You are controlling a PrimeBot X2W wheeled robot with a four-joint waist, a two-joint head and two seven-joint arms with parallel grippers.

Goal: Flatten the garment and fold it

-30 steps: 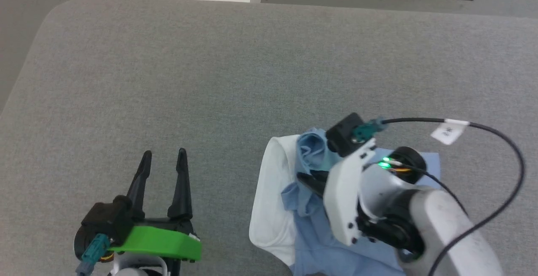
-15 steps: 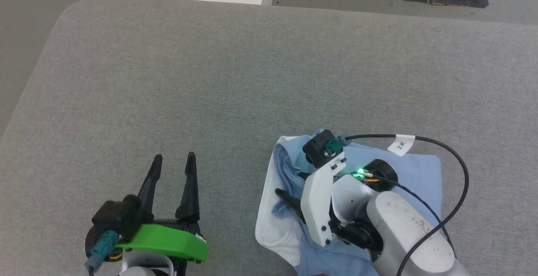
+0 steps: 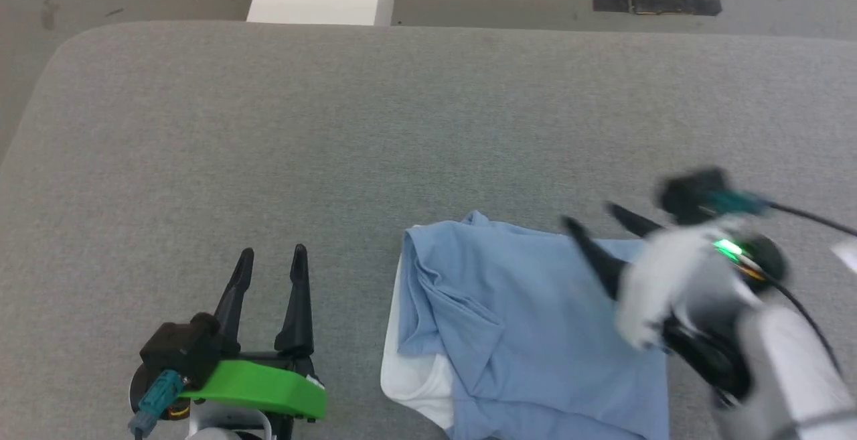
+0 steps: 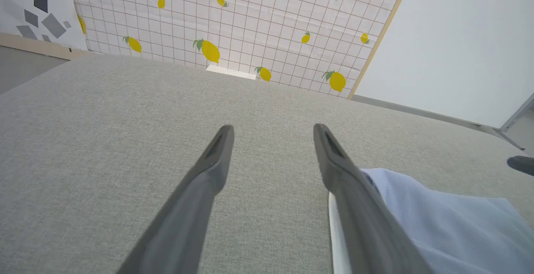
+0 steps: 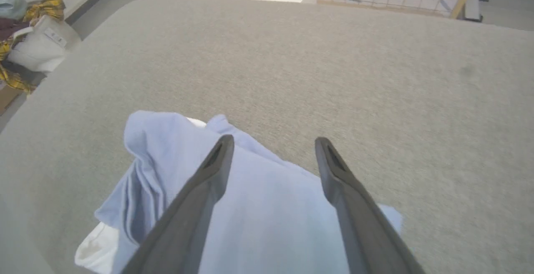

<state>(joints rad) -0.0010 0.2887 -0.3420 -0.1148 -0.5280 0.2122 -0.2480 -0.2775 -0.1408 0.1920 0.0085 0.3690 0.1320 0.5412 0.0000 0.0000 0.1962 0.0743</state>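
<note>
Right pincer (image 3: 590, 215) now off the garment (image 3: 522, 319), spread, empty, over its far-right corner.

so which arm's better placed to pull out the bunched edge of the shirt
Left, probably: the left claw sits open beside the bunched edge of the garment; the right claw, also open, is over the smoother side.
</note>
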